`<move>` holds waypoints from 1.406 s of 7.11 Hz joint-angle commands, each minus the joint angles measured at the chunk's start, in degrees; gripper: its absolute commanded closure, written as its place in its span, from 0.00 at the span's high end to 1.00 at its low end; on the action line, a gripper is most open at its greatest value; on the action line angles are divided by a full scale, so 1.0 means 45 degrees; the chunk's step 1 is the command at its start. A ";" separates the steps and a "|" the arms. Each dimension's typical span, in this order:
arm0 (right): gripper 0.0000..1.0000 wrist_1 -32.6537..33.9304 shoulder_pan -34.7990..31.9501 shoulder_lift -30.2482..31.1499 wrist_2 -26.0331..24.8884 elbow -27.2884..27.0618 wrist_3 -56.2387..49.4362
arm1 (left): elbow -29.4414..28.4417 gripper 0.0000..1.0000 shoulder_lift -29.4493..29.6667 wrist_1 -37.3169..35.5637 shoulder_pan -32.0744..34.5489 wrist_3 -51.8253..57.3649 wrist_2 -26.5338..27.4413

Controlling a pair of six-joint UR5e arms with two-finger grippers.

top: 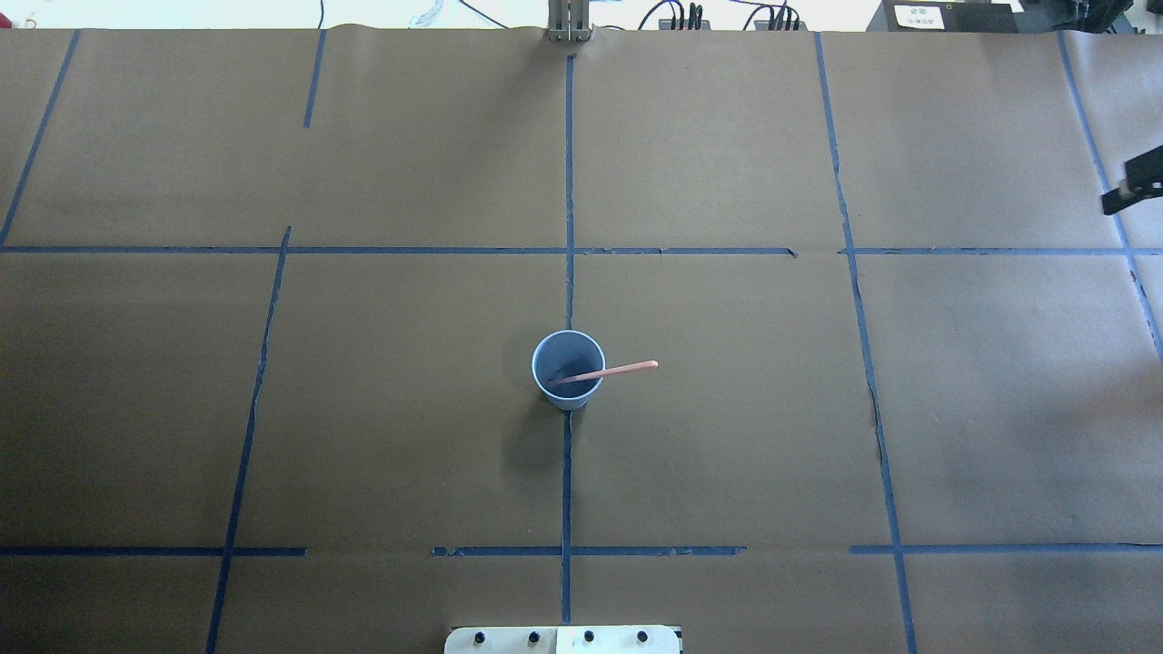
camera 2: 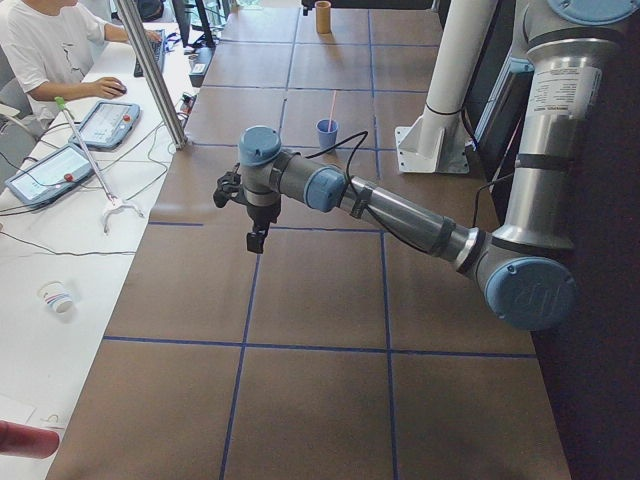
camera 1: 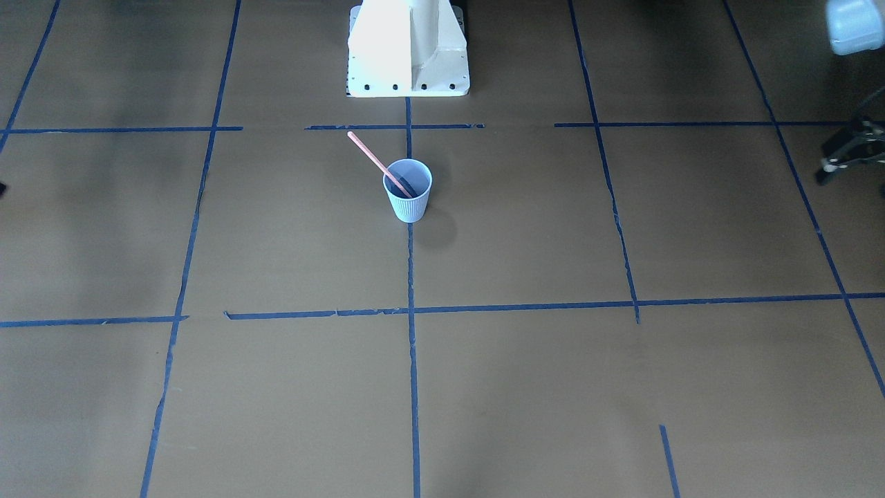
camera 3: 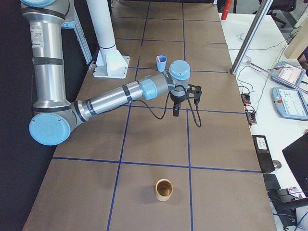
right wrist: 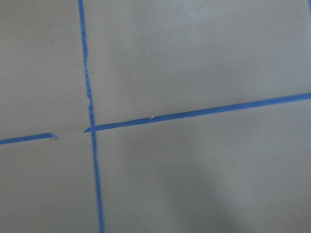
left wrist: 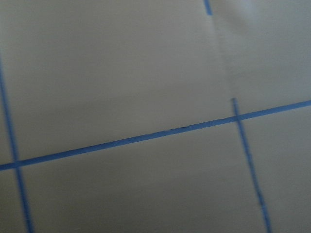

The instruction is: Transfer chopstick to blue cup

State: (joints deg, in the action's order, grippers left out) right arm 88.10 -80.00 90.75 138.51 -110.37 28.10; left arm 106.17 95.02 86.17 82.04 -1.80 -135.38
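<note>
The chopstick [camera 1: 370, 155] stands tilted in the blue cup [camera 1: 409, 206], lower end inside, upper end leaning over the rim toward my right. The cup sits upright on a blue tape line [camera 1: 413, 277] mid-table, near my base [camera 1: 408, 48]. My left gripper [camera 2: 258, 240] and right gripper [camera 3: 175, 111] hang well apart from it, far left and far right. The left one's fingers are parted; I cannot tell whether the right one's are parted or closed.

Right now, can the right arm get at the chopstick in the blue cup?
Probably yes. The chopstick leans out of the blue cup toward the right arm's side, its upper end free, and only bare table lies between it and the right gripper.
</note>
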 commanded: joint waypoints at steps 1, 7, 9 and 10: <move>1.00 0.0012 -0.1786 0.1662 -0.1362 0.0752 -0.5769 | -0.1845 1.00 0.0094 -0.0711 0.1667 0.3846 0.0044; 1.00 0.1878 -0.2690 0.0991 -0.1308 0.2729 -0.8843 | -0.3243 1.00 0.0173 -0.0731 0.1731 0.4444 -0.0052; 1.00 0.2159 -0.2556 0.0869 -0.1366 0.2554 -0.8824 | -0.3239 1.00 -0.0351 -0.0480 0.1771 0.4483 -0.0092; 1.00 0.2199 -0.2574 0.0869 -0.1328 0.2398 -0.8824 | -0.2894 1.00 -0.0451 -0.0419 0.1789 0.4464 -0.0092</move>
State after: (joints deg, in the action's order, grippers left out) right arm 97.32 -91.73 94.81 132.55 -98.86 -11.62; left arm 92.32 93.95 83.71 90.07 18.28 -135.80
